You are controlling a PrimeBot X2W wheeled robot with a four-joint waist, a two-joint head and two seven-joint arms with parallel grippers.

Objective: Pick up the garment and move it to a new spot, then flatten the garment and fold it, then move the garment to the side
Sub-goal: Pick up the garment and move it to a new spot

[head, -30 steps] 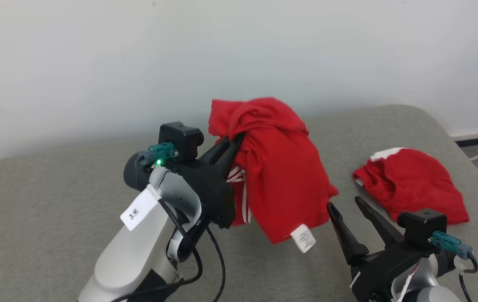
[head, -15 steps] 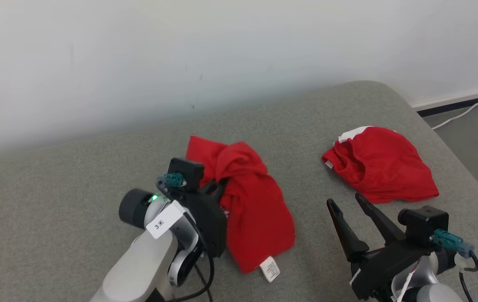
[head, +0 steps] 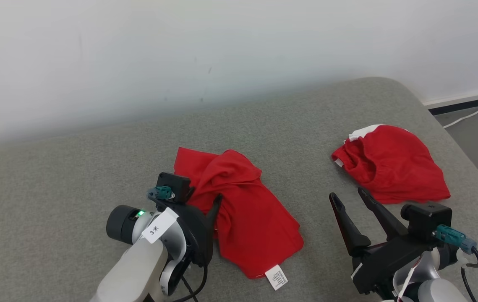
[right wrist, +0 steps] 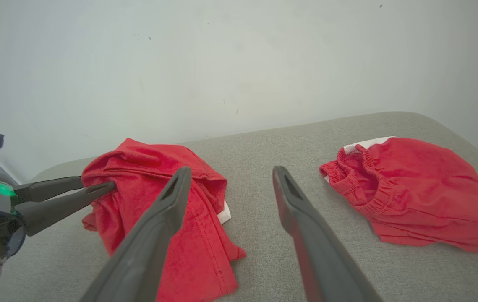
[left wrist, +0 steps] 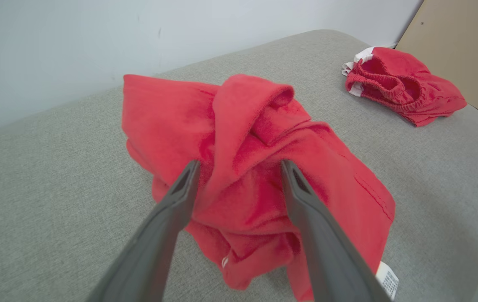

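The red garment (head: 243,214) lies crumpled on the grey upholstered surface (head: 54,176), left of centre in the head view. Its long axis runs diagonally from the far left to the near right. The bunched, raised end points towards the white wall (head: 222,50), and the flatter end, which carries a white label (head: 276,277), points towards the robot. The left gripper (left wrist: 241,163) is at the bunched end with its jaws released and spread wide. One finger stands on each side of a raised fold, and the left wrist view does not show whether the fingers touch the cloth. The right gripper (head: 348,193) hovers above bare upholstery between the garment and a second red garment (head: 394,167), jaws released and holding nothing. The second red garment has a white edge and lies well apart, near the right edge of the surface.
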